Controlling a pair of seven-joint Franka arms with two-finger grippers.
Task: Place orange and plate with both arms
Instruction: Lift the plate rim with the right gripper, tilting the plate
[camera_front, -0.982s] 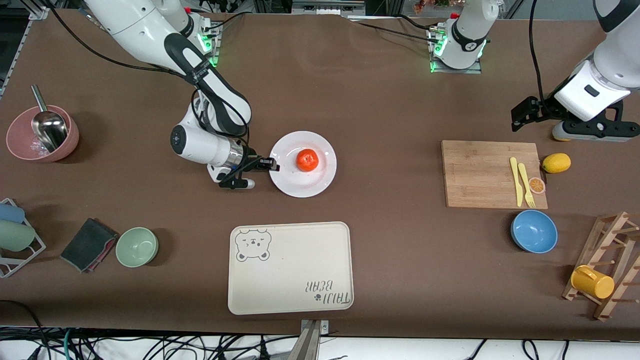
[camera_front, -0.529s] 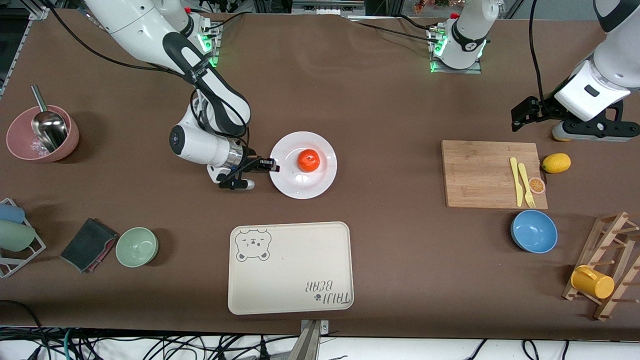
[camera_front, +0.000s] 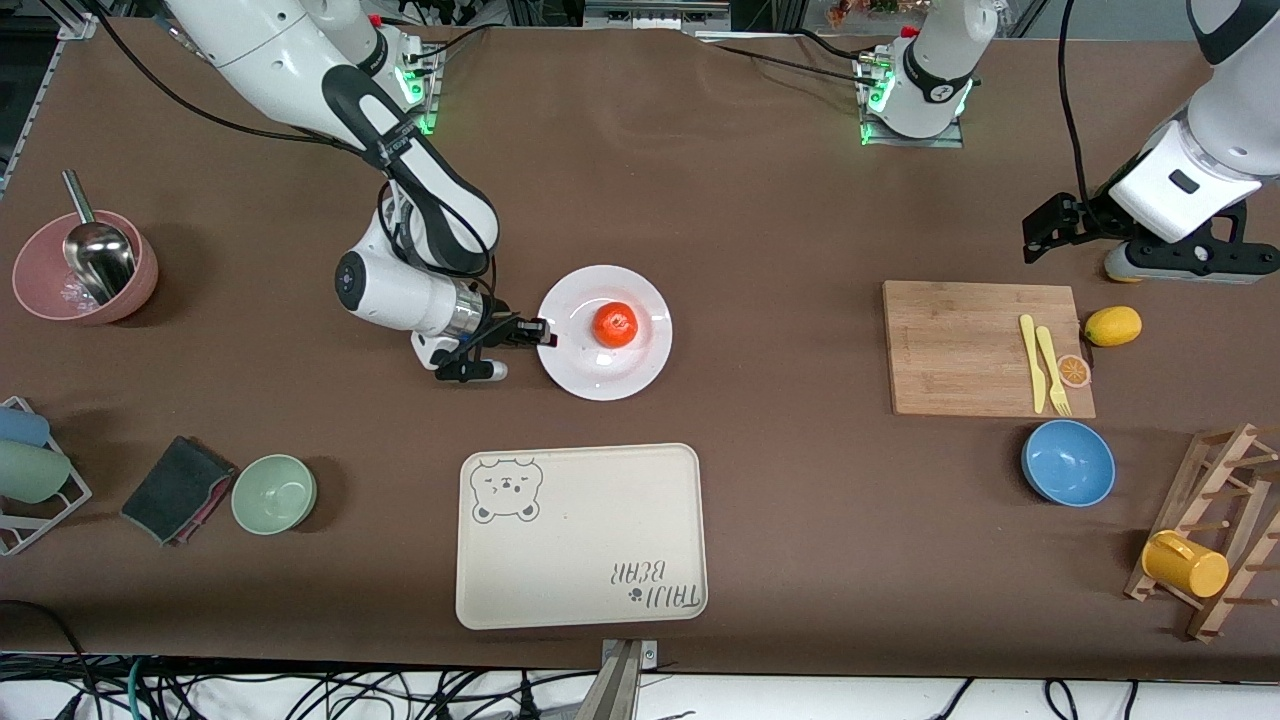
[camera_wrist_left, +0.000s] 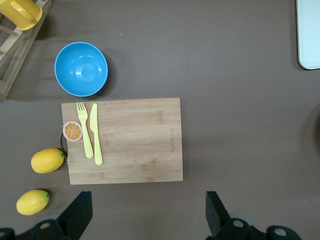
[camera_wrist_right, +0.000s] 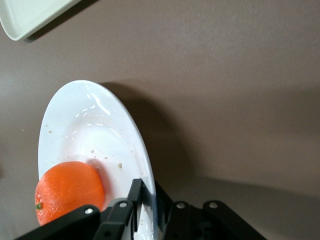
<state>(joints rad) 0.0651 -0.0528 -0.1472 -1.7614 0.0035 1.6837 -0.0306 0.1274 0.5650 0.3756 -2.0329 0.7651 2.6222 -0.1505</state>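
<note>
Right gripper (camera_front: 541, 335) jaws pinching white plate (camera_front: 640, 365) rim, mid-counter; orange (camera_front: 614, 324) on plate. Left gripper (camera_wrist_left: 149, 212) waits, jaws spread, over counter by cutting board (camera_front: 975, 345) near left arm's end.

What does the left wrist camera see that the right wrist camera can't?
Only the left wrist view shows the cutting board with a yellow fork and knife, the blue bowl and two lemons. Only the right wrist view shows the orange on the plate, whose rim the right claw pinches. Both show the brown table and a corner of the cream tray.
</note>
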